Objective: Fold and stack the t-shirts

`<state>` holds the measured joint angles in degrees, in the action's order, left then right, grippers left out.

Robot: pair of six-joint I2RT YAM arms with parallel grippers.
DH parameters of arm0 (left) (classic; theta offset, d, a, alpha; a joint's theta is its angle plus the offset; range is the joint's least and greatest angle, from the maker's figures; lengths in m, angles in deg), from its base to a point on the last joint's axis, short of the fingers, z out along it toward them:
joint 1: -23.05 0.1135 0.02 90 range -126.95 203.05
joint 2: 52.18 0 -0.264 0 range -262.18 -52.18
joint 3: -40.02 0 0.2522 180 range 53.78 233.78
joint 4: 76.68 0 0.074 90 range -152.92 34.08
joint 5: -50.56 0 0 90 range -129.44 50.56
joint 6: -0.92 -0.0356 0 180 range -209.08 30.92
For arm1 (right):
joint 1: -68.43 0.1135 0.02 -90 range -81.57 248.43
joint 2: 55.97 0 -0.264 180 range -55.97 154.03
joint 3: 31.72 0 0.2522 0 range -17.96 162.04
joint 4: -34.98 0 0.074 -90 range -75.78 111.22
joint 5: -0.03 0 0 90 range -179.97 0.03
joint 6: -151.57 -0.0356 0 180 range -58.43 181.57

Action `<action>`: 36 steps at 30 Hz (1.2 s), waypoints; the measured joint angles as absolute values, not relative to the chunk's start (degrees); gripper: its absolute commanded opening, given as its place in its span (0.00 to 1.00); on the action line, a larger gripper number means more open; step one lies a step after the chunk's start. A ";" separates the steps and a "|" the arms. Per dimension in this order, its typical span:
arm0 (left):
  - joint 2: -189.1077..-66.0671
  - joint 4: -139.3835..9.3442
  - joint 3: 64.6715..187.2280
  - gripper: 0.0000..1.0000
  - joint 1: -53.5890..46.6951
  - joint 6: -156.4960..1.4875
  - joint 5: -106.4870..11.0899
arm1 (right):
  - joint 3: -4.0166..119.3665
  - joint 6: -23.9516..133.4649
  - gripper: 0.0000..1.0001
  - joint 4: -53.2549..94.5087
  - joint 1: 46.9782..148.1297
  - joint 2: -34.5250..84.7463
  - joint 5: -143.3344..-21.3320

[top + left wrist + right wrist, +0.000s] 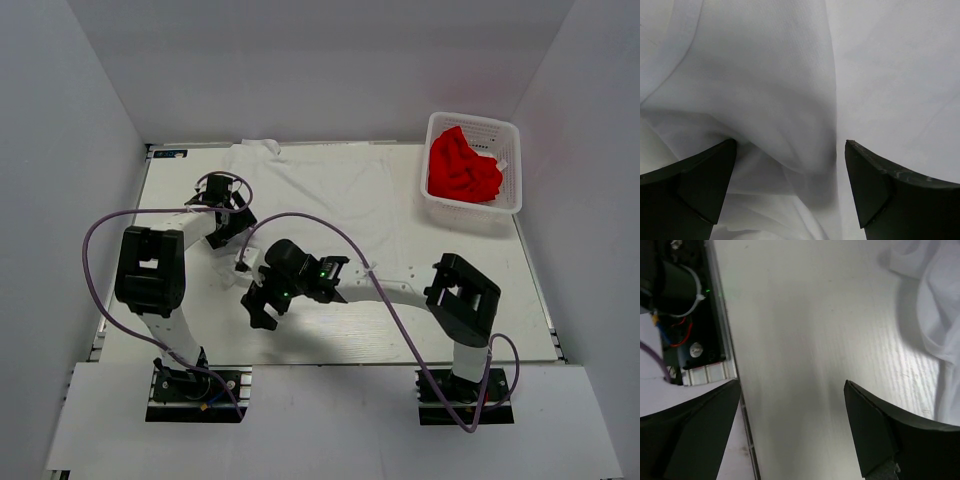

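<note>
Top external: one white t-shirt (330, 190) is spread at twelve o'clock, one red t-shirt (462, 168) is bundled in a basket (470, 206) at two; both arms are bent inward, left fingers (690, 190) and right fingers (890, 440) spread wide, empty.

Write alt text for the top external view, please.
A white t-shirt lies spread on the far part of the table; a red t-shirt sits crumpled in a white basket at the far right corner. The left arm reaches over the white shirt's left edge, the right arm over bare table beside it.
</note>
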<state>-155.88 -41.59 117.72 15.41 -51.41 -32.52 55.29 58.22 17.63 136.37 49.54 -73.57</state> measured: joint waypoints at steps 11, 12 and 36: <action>-151.60 -36.94 117.44 1.00 14.71 -53.03 -32.59 | 47.38 48.62 0.90 18.20 128.83 42.68 -88.39; -150.18 -36.55 117.13 1.00 14.60 -53.03 -32.63 | 46.09 47.11 0.90 18.54 126.88 41.63 -89.55; -114.18 -25.64 88.35 1.00 14.26 -43.06 -36.78 | 30.84 31.03 0.90 18.74 102.73 37.59 -94.90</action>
